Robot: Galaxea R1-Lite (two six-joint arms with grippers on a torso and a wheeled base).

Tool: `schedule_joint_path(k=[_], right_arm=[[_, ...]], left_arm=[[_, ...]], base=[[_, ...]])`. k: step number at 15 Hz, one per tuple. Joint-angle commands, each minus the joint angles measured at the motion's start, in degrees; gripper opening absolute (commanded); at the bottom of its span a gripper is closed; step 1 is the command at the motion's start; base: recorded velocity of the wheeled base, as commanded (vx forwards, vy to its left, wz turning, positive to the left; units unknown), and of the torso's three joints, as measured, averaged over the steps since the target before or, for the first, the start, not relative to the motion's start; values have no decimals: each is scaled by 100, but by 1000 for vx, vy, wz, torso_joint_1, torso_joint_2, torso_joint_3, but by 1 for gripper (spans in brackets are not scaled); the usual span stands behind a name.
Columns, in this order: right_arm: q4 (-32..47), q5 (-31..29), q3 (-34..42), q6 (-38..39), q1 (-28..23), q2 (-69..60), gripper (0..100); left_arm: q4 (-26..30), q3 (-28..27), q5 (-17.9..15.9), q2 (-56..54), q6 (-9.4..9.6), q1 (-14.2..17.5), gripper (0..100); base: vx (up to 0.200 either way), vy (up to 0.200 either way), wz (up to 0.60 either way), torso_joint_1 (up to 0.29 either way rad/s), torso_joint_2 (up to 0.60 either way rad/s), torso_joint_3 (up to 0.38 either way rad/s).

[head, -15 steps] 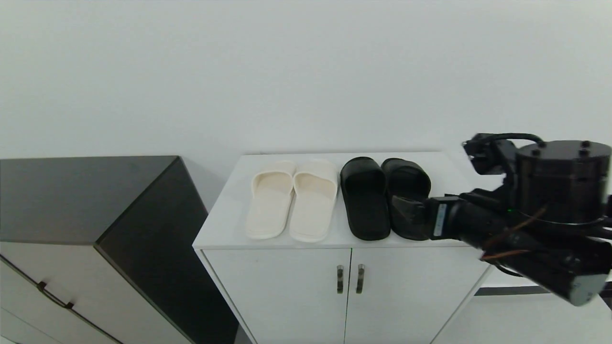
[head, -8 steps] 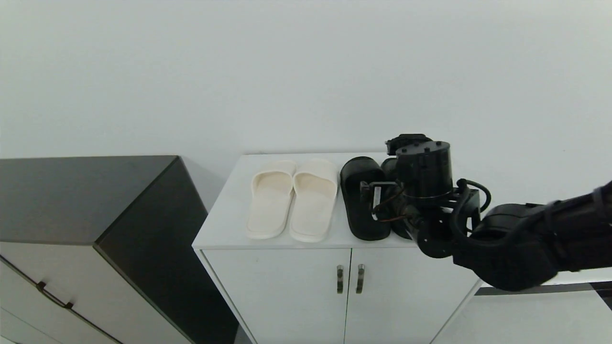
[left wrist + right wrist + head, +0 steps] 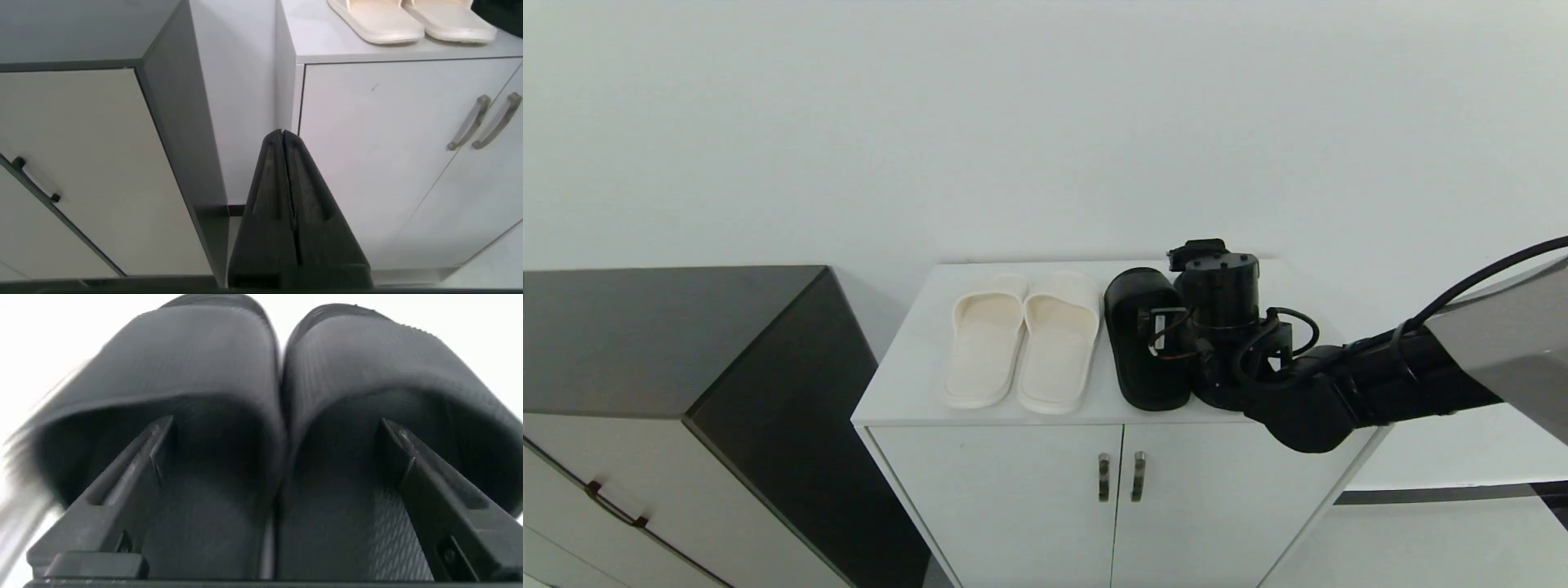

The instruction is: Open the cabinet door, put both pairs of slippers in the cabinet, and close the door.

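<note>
Black rubber slippers [image 3: 1145, 347]: side by side on top of white two-door cabinet [image 3: 907, 376], right half.
Right gripper [image 3: 275, 425]: spread, one finger at each black slipper's opening.
Cream foam slippers [image 3: 1021, 343]: just left of black pair.
Cabinet doors [image 3: 1013, 506]: shut.
Left gripper [image 3: 283, 143]: pressed together, low before cabinet front.

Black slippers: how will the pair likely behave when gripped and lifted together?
Probably light and slightly flexible: the black slippers look like moulded foam. Their textured straps should give the right tool, open with one finger over each footbed, fair grip. Pinched as a pair, one might slip free, since they merely lie side by side.
</note>
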Motion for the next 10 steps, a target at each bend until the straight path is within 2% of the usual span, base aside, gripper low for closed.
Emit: schedule_joint_path(k=[1,5,6,10], right_arm=[[-11,87,-135,-27,-73,72,100],[-11,105,-583,-141,-187,406,100],[-11,105,-680,-141,-213,511,0],[-55,52,-970,-299,-231,590,0]], left_arm=[[4,-1,-36,-1,32,0,0],[4,-1,-45,-1,32,0,0],[4,7,-45,-1,32,0,0],[4,-1,-45,-1,32,0,0]], base=[[0,0,0,0,0,0],[0,0,0,0,0,0],[0,0,0,0,0,0],[0,0,0,0,0,0]])
